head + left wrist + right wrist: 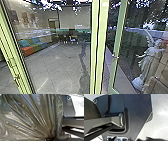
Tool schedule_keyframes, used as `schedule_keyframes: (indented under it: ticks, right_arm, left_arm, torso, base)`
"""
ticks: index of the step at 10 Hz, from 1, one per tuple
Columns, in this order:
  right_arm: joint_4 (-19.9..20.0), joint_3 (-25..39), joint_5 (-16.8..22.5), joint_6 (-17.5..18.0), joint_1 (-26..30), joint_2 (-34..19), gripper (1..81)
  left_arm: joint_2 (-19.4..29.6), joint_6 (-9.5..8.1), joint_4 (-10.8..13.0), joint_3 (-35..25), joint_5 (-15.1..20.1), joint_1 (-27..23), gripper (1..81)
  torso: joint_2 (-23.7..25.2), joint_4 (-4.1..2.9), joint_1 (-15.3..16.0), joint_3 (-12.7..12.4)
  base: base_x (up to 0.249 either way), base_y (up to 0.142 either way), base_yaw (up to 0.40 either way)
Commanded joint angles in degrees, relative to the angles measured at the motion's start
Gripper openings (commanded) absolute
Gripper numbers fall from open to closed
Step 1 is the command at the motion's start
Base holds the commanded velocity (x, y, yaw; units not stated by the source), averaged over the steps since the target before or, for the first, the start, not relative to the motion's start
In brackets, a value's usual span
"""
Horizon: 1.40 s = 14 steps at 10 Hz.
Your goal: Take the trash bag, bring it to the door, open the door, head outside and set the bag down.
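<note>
1. Pale green uprights border tall glass panes ahead; a narrower glazed leaf, probably the door, stands to the side. I cannot tell whether it is ajar. Misjudging that gap could bring an arm or the base against the frame.

2. Beyond or mirrored in the glass lie a tiled floor and a modular sofa in orange, green and blue. Such doubled images could make solid glass pass for a clear way through.

3. A robed statue shows at the right of the head view. If it is real and not a reflection, turning wide that way could risk a knock.

4. The translucent trash bag is at the left arm, its film drawn into tight pleats. An edge or handle could snag and split it; its own swinging weight could work the neck loose.

5. The left gripper appears closed on that gathered neck. A weak pinch would let the plastic slide out.

6. How the right gripper is set, I cannot tell.
</note>
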State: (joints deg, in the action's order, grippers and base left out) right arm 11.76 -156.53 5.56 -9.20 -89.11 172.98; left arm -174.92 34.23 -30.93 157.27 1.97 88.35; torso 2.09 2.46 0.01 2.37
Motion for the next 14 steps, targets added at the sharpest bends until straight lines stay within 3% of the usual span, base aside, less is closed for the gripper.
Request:
schedule_keyframes:
  ticks: [1, 5, 14]
  right_arm:
    - [-0.1, -0.1, 3.8, -0.3, 2.8, 0.0, 81.1]
    - [-0.1, -0.2, 3.8, -0.3, 2.8, 0.2, 81.1]
    - [-1.3, 0.1, 3.9, -0.7, 2.7, 0.5, 81.1]
  left_arm:
    - [-0.2, 0.13, 0.1, -0.2, 4.3, -2.7, 1.0]
    - [-0.2, 0.22, 0.1, -0.3, 4.4, -2.7, 1.0]
    - [-0.7, 0.31, 0.0, -0.4, 4.3, -2.7, 1.0]
  torso:
    - [0.0, 0.0, 0.0, 0.0]
    - [0.0, 0.0, 0.0, 0.0]
    - [0.0, 0.0, 0.0, 0.0]
  base:
    - [0.0, 0.0, -0.227]
    - [0.0, 0.0, -0.16]
    - [0.0, 0.0, 0.0]
